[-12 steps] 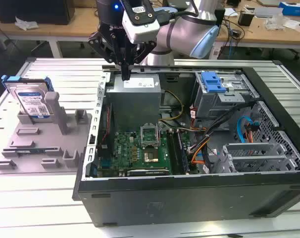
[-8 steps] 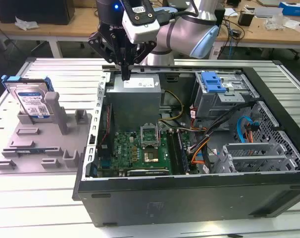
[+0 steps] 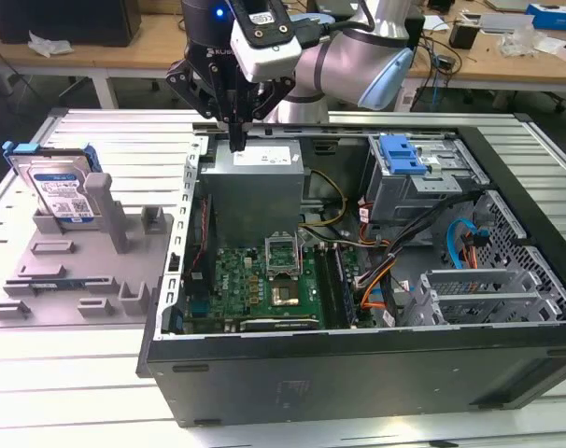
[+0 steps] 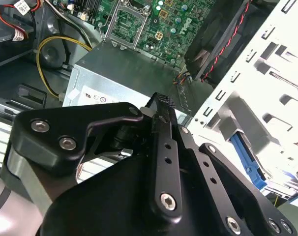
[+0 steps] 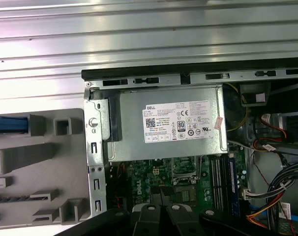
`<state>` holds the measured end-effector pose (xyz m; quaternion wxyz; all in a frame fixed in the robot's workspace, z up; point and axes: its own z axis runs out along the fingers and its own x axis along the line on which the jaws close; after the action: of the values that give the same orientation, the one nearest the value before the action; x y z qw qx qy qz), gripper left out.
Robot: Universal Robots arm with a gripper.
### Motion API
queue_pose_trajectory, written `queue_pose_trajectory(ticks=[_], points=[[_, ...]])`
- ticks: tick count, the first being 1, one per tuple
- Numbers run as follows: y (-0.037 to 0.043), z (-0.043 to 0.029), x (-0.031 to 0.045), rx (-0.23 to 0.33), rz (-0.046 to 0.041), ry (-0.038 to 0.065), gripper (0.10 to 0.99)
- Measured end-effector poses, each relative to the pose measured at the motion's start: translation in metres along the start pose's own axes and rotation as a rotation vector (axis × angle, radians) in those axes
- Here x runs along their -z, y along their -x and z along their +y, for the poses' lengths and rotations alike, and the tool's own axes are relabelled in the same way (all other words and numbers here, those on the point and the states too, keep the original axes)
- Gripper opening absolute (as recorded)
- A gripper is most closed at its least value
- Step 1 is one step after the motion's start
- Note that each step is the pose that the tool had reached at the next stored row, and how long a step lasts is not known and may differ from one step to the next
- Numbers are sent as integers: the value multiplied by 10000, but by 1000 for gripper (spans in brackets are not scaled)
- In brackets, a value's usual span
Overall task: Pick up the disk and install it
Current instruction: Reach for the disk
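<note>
Closed tip to tip on nothing: fingers pointing straight down over the grey power supply box, at the end bearing its white sticker. Impossible to tell whether touching or just above. Below the box at six o'clock in the exterior view, the green motherboard, both inside the open computer case. At three o'clock from the fingers, across the case, a drive cage topped by a blue latch tab. Above the fingers at twelve o'clock, the silver and black arm.

Well apart, at nine o'clock in the exterior view and outside the case: the disk, standing on edge in a slot of the grey fixture, label facing forward and blue carrier frame around it, ungripped. Under fixture and case alike, a slatted metal tabletop.
</note>
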<state>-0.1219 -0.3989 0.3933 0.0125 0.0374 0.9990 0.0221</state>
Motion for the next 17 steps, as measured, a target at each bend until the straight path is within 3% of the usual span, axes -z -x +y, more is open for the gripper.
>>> queue_pose_trajectory(ticks=[2, 3, 8, 17], points=[[-5, 1, 0, -1, -1, 1, 106], [-125, 60, -1, 2, -3, -28, 106], [-483, 165, -8, 1, -2, -28, 106], [-927, 241, -24, 1, -2, -27, 106]])
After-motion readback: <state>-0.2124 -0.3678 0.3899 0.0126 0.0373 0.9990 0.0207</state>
